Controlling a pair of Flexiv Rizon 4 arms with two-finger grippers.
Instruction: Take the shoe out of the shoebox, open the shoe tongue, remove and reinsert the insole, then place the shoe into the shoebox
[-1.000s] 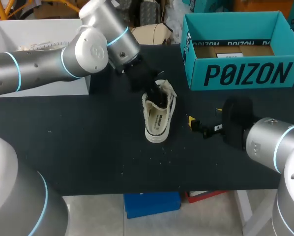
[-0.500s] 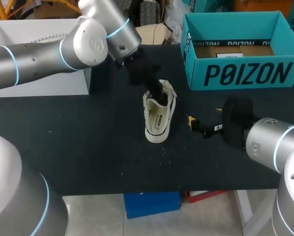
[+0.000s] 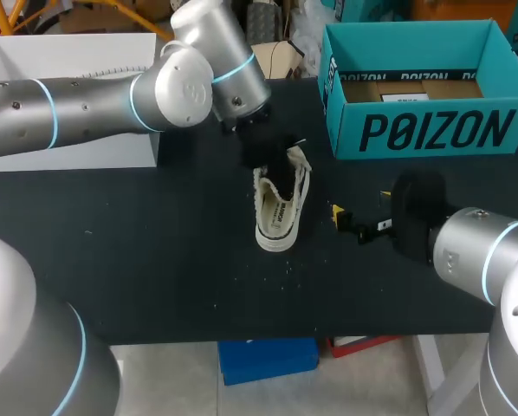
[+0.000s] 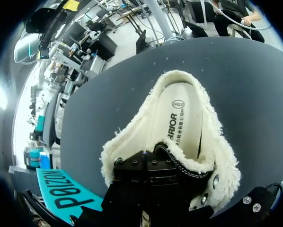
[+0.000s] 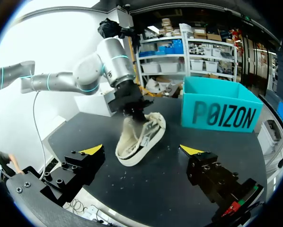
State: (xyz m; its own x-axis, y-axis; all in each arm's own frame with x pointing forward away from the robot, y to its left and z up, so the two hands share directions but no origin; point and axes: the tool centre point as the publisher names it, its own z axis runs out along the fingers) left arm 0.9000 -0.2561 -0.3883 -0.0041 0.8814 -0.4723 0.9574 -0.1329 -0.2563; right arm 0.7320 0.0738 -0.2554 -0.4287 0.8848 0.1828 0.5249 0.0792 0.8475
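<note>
Fleece-lined shoe [image 3: 277,215] stands unbraced, your left gripper [image 3: 269,163] at its tongue [image 4: 181,161], grip unreadable. Pull hard and it may tip: your right gripper [image 5: 141,150] hangs wide open beside it.

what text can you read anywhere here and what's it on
"POIZON": black letters on the shoebox front.
"...RIOR": on the insole in the shoe, start hidden.
Round stamp on the insole: too small to read.
Label on the shoe's side: too blurred.
Strip inside the shoebox rim: too small.
</note>
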